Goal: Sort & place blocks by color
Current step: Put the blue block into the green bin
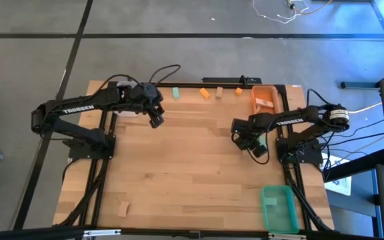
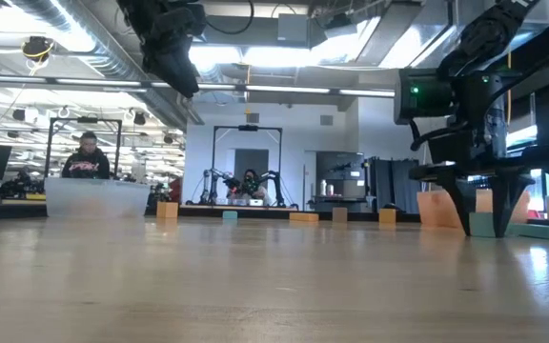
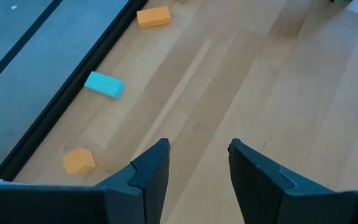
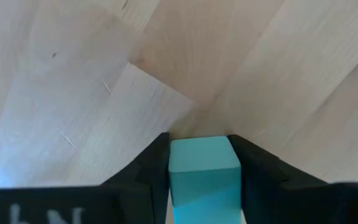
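My right gripper (image 4: 204, 149) is shut on a teal block (image 4: 204, 168) low over the right-middle of the table; the high view shows that gripper (image 1: 249, 143) too. My left gripper (image 3: 197, 162) is open and raised over the far-left part of the table, also in the high view (image 1: 155, 120). Ahead of it lie an orange cube (image 3: 79, 160), a teal bar (image 3: 104, 84) and an orange bar (image 3: 153, 17), flat on the table's far edge. A pale wood block (image 1: 122, 209) lies near the near-left corner. My right gripper pinches the teal block's two opposite side faces (image 4: 174, 163) between its fingers (image 4: 151, 168), coming from above and pointing down. The block's top face shows between them. Whether its underside rests on the table I cannot tell.
An orange bin (image 1: 275, 93) with blocks inside stands at the far-right corner and a green bin (image 1: 292, 212) at the near-right corner. More blocks, one wood (image 1: 219, 92) and one orange (image 1: 238, 91), line the far edge. The table's middle is bare wood.
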`<action>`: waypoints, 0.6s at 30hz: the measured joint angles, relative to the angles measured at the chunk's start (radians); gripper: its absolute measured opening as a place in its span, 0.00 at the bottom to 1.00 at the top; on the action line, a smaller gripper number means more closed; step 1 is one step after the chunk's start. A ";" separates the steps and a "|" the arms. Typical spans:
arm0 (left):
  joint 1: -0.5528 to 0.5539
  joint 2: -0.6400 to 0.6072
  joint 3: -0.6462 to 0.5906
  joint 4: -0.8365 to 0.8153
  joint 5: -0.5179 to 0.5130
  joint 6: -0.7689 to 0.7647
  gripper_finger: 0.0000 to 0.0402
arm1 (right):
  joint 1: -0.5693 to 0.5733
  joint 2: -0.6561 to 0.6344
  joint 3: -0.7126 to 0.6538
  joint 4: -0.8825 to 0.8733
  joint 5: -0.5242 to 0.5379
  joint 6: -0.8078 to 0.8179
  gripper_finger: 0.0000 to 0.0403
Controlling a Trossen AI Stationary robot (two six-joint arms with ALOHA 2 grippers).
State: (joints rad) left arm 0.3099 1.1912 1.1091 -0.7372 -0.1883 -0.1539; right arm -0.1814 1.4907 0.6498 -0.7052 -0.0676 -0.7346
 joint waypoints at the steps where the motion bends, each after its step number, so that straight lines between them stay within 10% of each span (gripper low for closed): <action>1: 0.000 0.000 0.000 0.000 0.000 0.000 0.38 | 0.000 0.003 0.008 -0.006 -0.001 0.008 0.33; 18: -0.001 0.000 -0.001 -0.003 0.023 0.008 0.38 | 0.030 0.008 0.453 -0.399 -0.021 0.300 0.33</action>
State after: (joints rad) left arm 0.3092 1.1912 1.1084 -0.7399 -0.1654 -0.1458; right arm -0.1509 1.4983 1.1027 -1.1041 -0.0891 -0.4346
